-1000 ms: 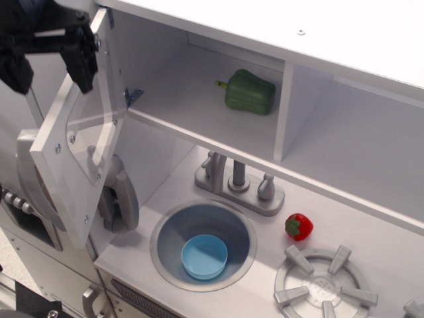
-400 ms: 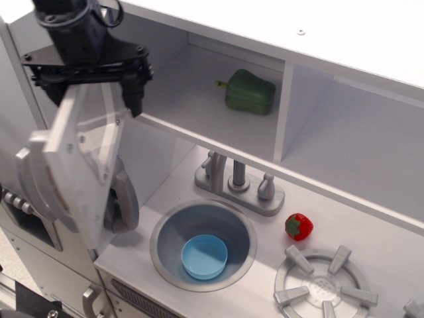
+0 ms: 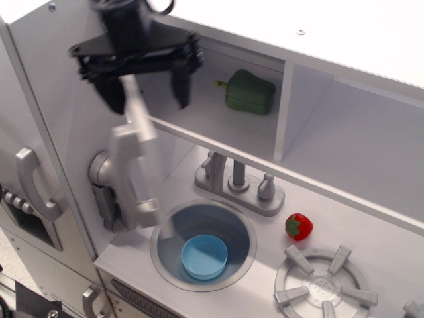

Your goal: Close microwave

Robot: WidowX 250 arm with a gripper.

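One open tool (image 3: pixel 147 93) straddles the microwave (image 3: pixel 218 99) door's top edge above the white counter (image 3: pixel 265 228).

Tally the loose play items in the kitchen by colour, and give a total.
Green: 1, the pepper in the microwave
Red: 1, the strawberry on the counter
Blue: 1, the bowl in the sink
Total: 3

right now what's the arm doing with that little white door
The gripper sits at the top edge of the microwave door, its fingers spread either side of it. The door stands roughly edge-on to the camera, partway shut and blurred. A green pepper lies inside the microwave.
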